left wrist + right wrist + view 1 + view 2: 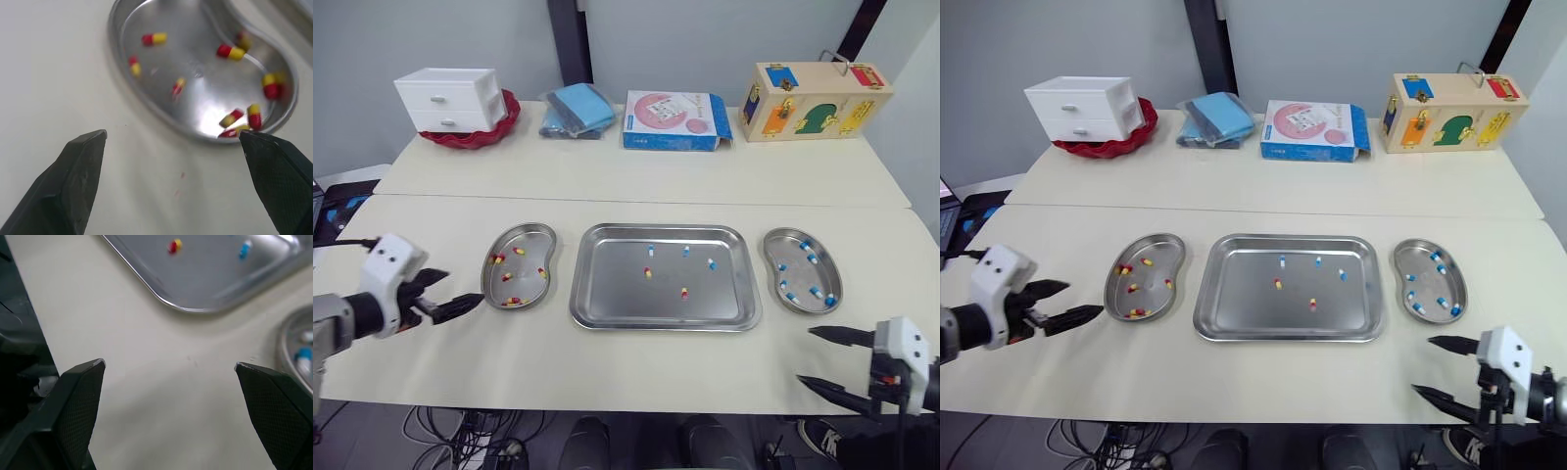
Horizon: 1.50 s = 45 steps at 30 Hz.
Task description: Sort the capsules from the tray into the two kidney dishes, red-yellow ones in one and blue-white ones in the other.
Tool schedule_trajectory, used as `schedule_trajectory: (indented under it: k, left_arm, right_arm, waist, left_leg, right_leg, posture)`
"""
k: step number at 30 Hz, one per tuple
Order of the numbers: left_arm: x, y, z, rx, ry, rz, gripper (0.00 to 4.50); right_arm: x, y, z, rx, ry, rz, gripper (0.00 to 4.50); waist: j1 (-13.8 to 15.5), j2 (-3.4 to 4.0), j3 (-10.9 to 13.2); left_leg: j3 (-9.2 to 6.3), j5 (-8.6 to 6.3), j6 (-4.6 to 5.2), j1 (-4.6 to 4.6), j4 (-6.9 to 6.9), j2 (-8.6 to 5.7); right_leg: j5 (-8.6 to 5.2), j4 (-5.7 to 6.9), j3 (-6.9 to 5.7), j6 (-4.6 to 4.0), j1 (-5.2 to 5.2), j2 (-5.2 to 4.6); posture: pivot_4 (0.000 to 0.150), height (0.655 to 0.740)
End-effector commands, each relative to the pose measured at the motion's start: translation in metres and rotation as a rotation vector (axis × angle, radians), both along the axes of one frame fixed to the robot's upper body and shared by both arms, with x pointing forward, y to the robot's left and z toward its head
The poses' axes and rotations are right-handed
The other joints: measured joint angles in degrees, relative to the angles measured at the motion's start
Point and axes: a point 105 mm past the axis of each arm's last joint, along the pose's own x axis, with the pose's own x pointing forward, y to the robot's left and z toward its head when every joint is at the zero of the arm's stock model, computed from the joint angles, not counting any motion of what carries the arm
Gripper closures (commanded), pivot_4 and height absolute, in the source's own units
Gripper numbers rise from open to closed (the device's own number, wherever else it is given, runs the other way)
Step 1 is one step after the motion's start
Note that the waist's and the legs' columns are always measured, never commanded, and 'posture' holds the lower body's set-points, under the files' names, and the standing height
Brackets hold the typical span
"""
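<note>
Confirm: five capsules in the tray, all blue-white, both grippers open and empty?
Not all blue-white. The left eye view shows three blue-white capsules and two red-yellow capsules in the tray; five in all. The left gripper and right gripper are open and empty.

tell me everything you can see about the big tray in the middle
The tray is a shiny, steel-looking rectangle with rounded corners and a low raised rim. It lies flat on the cream table, its long side facing the robot. It sits between the left kidney dish and the right kidney dish, with a narrow gap on each side. Five capsules lie loose in it: three blue-white capsules toward the far side and two red-yellow capsules nearer the middle.
</note>
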Motion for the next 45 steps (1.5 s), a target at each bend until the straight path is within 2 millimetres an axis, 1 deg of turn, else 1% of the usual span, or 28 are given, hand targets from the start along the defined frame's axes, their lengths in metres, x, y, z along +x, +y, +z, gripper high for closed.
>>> schedule_trajectory:
  k: [1, 2, 3, 5, 9, 16, 27, 34, 37, 40, 45]
  left_arm:
    - [-0.015, 0.026, 0.015, 0.061, -0.028, 0.066, 0.03]
    - [-0.019, 0.032, 0.014, 0.07, -0.024, 0.083, 0.03]
    - [-0.024, 0.041, 0.011, 0.081, -0.011, 0.112, 0.03]
    - [-0.031, 0.05, 0.006, 0.092, 0.005, 0.139, 0.03]
    - [-0.037, 0.056, -0.001, 0.093, 0.012, 0.162, 0.03]
    - [-0.041, 0.057, -0.01, 0.085, 0.018, 0.18, 0.03]
    - [-0.044, 0.056, -0.012, 0.08, 0.015, 0.179, 0.03]
    - [-0.042, 0.056, -0.01, 0.088, 0.013, 0.168, 0.03]
    - [-0.036, 0.049, -0.006, 0.086, -0.001, 0.132, 0.03]
    - [-0.029, 0.036, -0.002, 0.08, -0.007, 0.071, 0.03]
    - [-0.012, -0.004, 0.007, 0.043, -0.046, -0.084, 0.03]
  right_arm:
    - [0.001, -0.026, 0.009, -0.034, 0.042, -0.091, 0.0]
    - [0.002, -0.032, 0.01, -0.042, 0.048, -0.111, 0.0]
    - [0.004, -0.044, 0.01, -0.065, 0.06, -0.139, 0.0]
    - [0.007, -0.058, 0.01, -0.091, 0.067, -0.168, 0.0]
    - [0.016, -0.07, 0.014, -0.105, 0.059, -0.18, 0.0]
    - [0.021, -0.071, 0.015, -0.112, 0.047, -0.165, 0.0]
    - [0.023, -0.074, 0.014, -0.124, 0.047, -0.15, 0.0]
    - [0.021, -0.074, 0.012, -0.124, 0.044, -0.146, 0.0]
    - [0.018, -0.066, 0.013, -0.091, 0.017, -0.12, 0.0]
    - [0.011, -0.052, 0.011, -0.061, 0.003, -0.067, 0.0]
    - [-0.004, -0.011, 0.009, 0.037, -0.063, 0.063, 0.0]
  waist:
    - [0.0, -0.02, 0.0]
    - [0.1, -0.05, 0.0]
    - [0.1, -0.07, 0.0]
    - [0.0, -0.07, 0.0]
    - [0.0, -0.09, 0.0]
    - [-0.2, -0.08, 0.0]
    - [-0.3, -0.07, 0.0]
    - [-0.3, -0.07, 0.0]
    - [-0.3, -0.07, 0.0]
    - [-0.2, -0.07, 0.0]
    - [0.0, -0.07, 0.0]
  left_leg:
    - [0.02, 0.0, 0.0, 0.0, 0.0, 0.0]
    - [0.01, 0.0, 0.0, 0.0, 0.0, -0.01]
    - [0.02, 0.0, 0.0, 0.01, -0.01, 0.0]
    - [0.04, 0.0, 0.0, 0.03, -0.02, 0.0]
    - [0.09, 0.0, 0.0, 0.02, -0.08, 0.01]
    - [0.11, -0.01, 0.0, 0.0, -0.16, 0.02]
    - [0.12, -0.01, 0.0, 0.0, -0.16, 0.01]
    - [0.13, -0.01, -0.01, 0.0, -0.16, 0.01]
    - [0.11, -0.01, -0.01, -0.01, -0.16, 0.02]
    - [0.1, -0.01, -0.01, -0.02, -0.16, 0.01]
    - [0.06, -0.01, -0.01, -0.02, -0.16, 0.02]
  right_leg:
    - [0.0, -0.01, 0.0, 0.0, 0.0, -0.01]
    - [0.0, -0.04, -0.01, 0.0, 0.01, -0.01]
    - [0.0, -0.06, -0.01, 0.0, 0.01, -0.02]
    - [0.0, -0.09, 0.01, 0.0, 0.01, -0.02]
    - [0.0, -0.21, 0.03, 0.01, 0.01, -0.02]
    - [0.0, -0.28, 0.03, 0.0, -0.01, -0.03]
    - [0.0, -0.29, 0.04, 0.01, 0.0, -0.04]
    - [0.0, -0.29, 0.04, 0.01, 0.0, -0.04]
    - [0.0, -0.29, 0.02, 0.01, 0.0, -0.04]
    - [0.0, -0.29, 0.01, 0.01, 0.0, -0.04]
    - [0.0, -0.28, -0.02, 0.01, 0.04, -0.04]
  posture:
    - [0.15, 0.74]
    - [0.15, 0.74]
    - [0.15, 0.74]
    - [0.15, 0.74]
    - [0.15, 0.74]
    - [0.15, 0.74]
    - [0.15, 0.74]
    - [0.15, 0.74]
    - [0.15, 0.74]
    - [0.15, 0.74]
    - [0.15, 0.74]
